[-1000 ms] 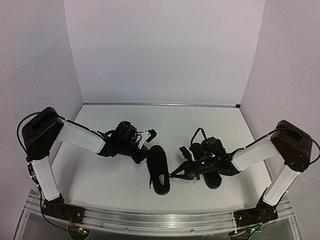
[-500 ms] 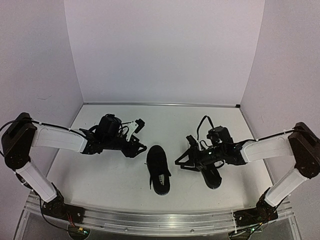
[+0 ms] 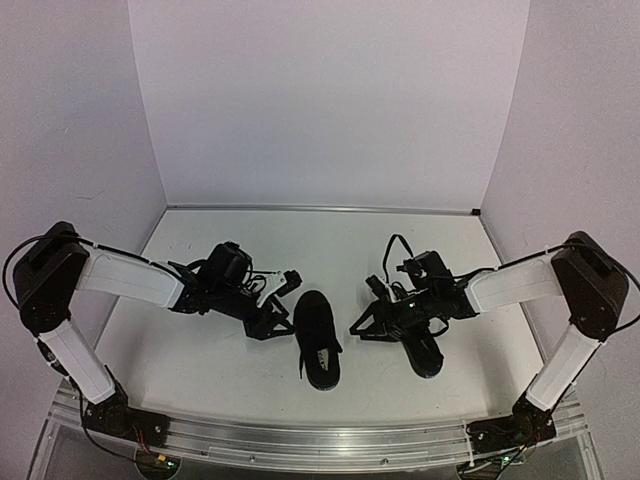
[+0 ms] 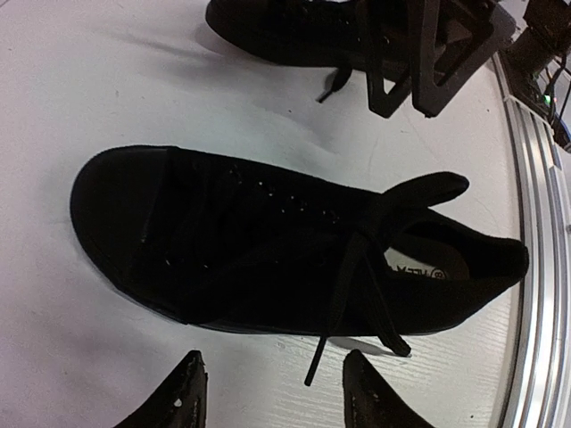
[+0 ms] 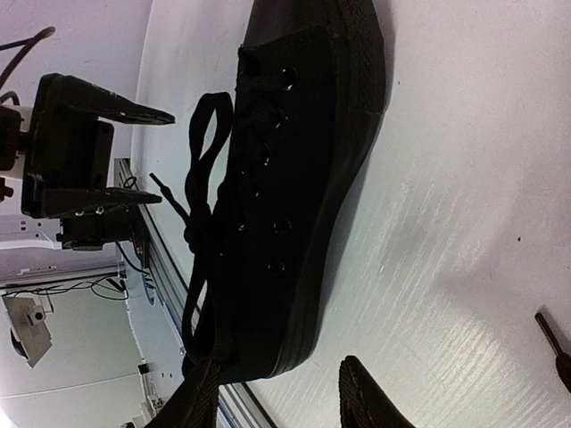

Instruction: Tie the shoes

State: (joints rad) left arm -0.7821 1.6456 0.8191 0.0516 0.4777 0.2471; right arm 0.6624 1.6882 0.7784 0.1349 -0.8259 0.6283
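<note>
Two black low-top shoes lie on the white table. The middle shoe point(image 3: 320, 345) fills the left wrist view point(image 4: 268, 241), its white insole label point(image 4: 426, 268) showing and its laces tied in a bow; one lace end point(image 4: 314, 373) lies on the table between my left fingertips. My left gripper point(image 3: 281, 306) point(image 4: 277, 397) is open and empty just left of this shoe. The other shoe point(image 3: 428, 355) lies partly under my right arm. My right gripper point(image 3: 362, 316) point(image 5: 285, 401) is open and low beside the middle shoe point(image 5: 303, 178), holding nothing.
White walls stand close on the left, back and right. An aluminium rail point(image 3: 320, 440) runs along the near edge. Each gripper shows in the other's wrist view: the right one point(image 4: 437, 53) and the left one point(image 5: 80, 152). A loose lace end point(image 5: 553, 343) lies at the right.
My left gripper pulled back and left from the middle shoe, then came forward again to its left side. My right gripper shifted slightly back, staying between the shoes.
</note>
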